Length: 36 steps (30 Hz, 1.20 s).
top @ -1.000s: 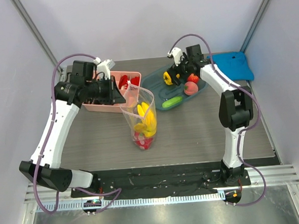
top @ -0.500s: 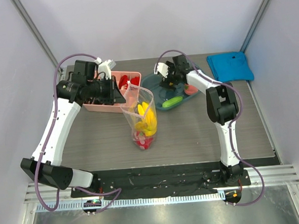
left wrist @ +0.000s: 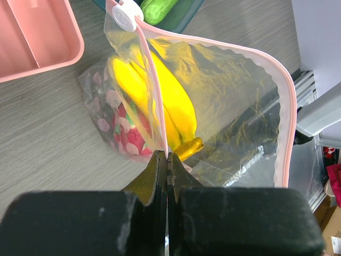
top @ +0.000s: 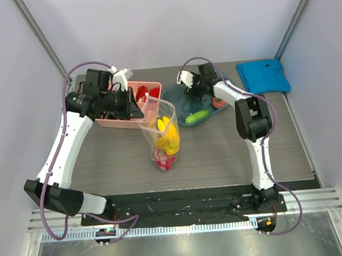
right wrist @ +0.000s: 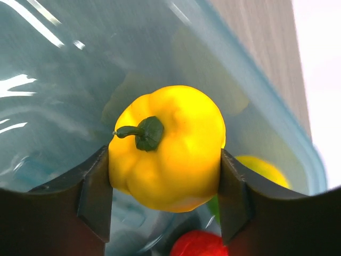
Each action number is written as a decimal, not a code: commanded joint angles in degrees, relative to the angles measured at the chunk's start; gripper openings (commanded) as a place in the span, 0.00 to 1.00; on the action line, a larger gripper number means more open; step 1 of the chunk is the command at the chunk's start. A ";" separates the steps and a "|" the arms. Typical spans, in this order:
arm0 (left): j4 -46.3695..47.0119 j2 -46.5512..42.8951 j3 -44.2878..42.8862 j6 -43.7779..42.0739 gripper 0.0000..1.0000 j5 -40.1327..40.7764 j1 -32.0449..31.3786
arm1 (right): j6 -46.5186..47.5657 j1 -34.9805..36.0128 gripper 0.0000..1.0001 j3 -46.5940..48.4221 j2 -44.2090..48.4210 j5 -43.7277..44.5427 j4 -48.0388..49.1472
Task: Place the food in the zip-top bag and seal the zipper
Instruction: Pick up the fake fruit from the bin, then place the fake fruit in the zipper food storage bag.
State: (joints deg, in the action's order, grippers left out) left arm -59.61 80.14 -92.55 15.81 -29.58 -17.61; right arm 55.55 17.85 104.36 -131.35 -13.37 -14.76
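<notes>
The zip-top bag point(top: 162, 134) stands open mid-table with yellow bananas point(left wrist: 160, 101) and a pink dragon fruit point(left wrist: 125, 136) inside. Its pink zipper point(left wrist: 153, 90) runs up to a white slider point(left wrist: 127, 16). My left gripper point(left wrist: 167, 156) is shut on the bag's mouth edge and holds it up; it also shows in the top view point(top: 140, 111). My right gripper point(right wrist: 166, 181) is shut on the yellow pepper point(right wrist: 170, 149) just over the teal tray point(right wrist: 64, 80). In the top view this gripper point(top: 194, 92) is over the tray's left half.
The teal tray point(top: 174, 97) also holds a green cucumber point(top: 197, 116) and a peach point(top: 219, 102); a red tomato point(right wrist: 200, 244) shows below the pepper. A pink divided box point(top: 115, 124) stands behind the bag. A blue cloth point(top: 263, 76) lies at the back right.
My right arm moved a little left and down to the pepper with its jaws open, then shut them on it. The left gripper and the bag have not moved.
</notes>
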 commanded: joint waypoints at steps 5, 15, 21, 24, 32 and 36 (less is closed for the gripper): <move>2.66 -1.12 0.18 -0.70 0.00 -0.56 -0.06 | -19.20 -0.71 0.28 -0.48 19.01 -7.28 -3.07; 3.80 -2.09 0.71 -0.52 0.00 -2.14 -0.06 | -65.05 -2.20 0.22 0.33 37.73 -34.34 3.93; 4.59 -3.06 0.80 0.36 0.00 -2.67 0.03 | -76.20 6.04 0.22 -4.42 43.36 -38.05 11.25; 4.86 -3.50 0.62 0.71 0.00 -2.85 -0.06 | -73.14 10.80 0.22 -5.48 43.98 -38.40 6.78; 5.74 -5.08 0.79 1.68 0.00 -3.38 -0.06 | -56.89 17.31 0.22 -7.68 41.53 -33.31 -9.47; 5.83 -5.43 0.88 2.03 0.00 -3.29 0.03 | -52.65 18.98 0.59 -6.01 39.68 -27.61 -12.22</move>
State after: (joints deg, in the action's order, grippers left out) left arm -56.40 76.60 -91.57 17.26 -31.55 -17.61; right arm -3.97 35.66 96.38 -91.09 -46.59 -22.79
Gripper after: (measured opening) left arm 0.014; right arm 0.747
